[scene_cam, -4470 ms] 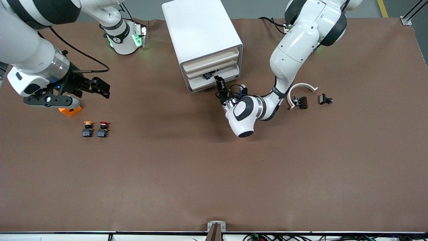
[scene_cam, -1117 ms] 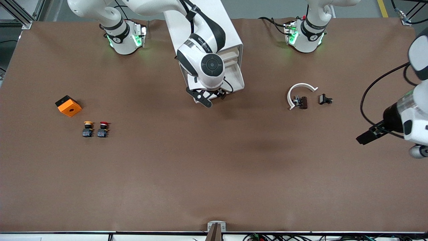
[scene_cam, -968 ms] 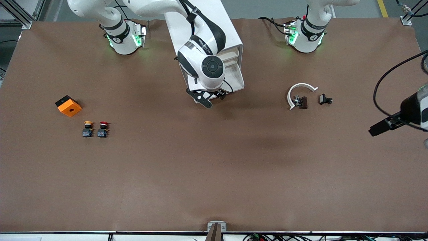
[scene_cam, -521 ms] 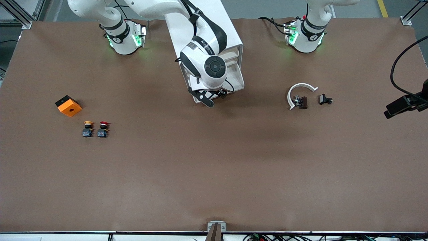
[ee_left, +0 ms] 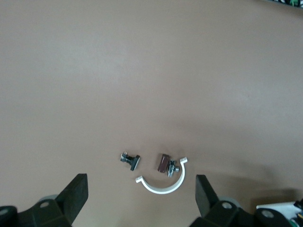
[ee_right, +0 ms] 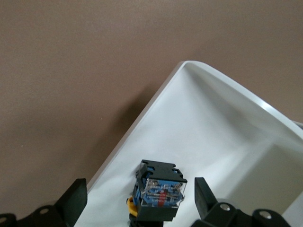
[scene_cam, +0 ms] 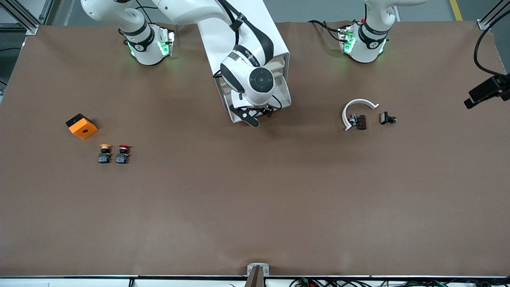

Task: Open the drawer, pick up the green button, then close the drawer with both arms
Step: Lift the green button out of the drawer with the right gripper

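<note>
Brown table (scene_cam: 255,199). Drawer (ee_right: 227,142) open, button (ee_right: 161,191) inside. Right gripper (ee_right: 139,196) over it, jaws apart; should descend centred, straddling block. Left gripper (ee_left: 142,201) apart, waits over table's edge.

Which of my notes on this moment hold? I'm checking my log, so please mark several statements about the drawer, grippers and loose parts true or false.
The drawer is pulled out. True.
The right gripper is shut on the button. False: it is open, fingers either side of the button, which lies in the drawer.
The left gripper holds the white curved piece. False: it is open and empty; the piece lies on the table.
The yellow-capped button and the red-capped button stand side by side on the table. True.
</note>
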### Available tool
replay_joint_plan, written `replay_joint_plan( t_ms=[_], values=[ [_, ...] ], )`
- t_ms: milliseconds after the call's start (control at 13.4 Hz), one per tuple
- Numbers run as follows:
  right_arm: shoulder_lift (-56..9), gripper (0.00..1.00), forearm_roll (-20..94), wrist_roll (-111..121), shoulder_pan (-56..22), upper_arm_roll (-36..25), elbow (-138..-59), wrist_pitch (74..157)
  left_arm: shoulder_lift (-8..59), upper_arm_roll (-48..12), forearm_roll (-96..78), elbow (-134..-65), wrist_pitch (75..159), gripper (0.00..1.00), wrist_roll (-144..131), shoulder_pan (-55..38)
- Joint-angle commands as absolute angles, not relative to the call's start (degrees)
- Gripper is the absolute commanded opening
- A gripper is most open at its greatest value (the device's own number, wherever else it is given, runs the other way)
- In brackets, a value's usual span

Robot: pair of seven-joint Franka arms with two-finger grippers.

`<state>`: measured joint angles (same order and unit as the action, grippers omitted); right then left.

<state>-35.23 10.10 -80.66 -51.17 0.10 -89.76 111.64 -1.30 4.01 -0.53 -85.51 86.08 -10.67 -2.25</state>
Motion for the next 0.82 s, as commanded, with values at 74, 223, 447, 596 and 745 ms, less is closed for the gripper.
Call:
replay_joint_plan(
  t_ms=[74,223,447,596,745],
  values=[
    [-34.98,0.89,11.16,-79.28,-51.42,-0.26,-89.91,111.36,-5.89,0.79,0.43,-91.06,87.8,1.0,-10.11,-0.44],
    [-34.89,0.74,11.16,-77.61,-51.24,-0.26,-89.91,110.92,-5.8,0.62,2.37,-90.79,87.8,1.0,-9.84,-0.44],
    [-34.63,0.59,11.16,-77.52,-51.33,-0.26,-89.83,109.96,-6.06,0.7,2.46,-91.14,87.45,1.0,-9.76,-0.27],
    [-34.45,0.57,11.16,-77.52,-51.24,-0.26,-89.74,109.25,-6.24,0.7,2.55,-91.41,86.75,1.0,-9.84,-0.35],
    [-34.45,0.57,11.16,-77.52,-51.33,-0.26,-89.74,109.25,-6.33,0.7,2.64,-91.14,86.75,1.0,-9.84,-0.35]
  ],
)
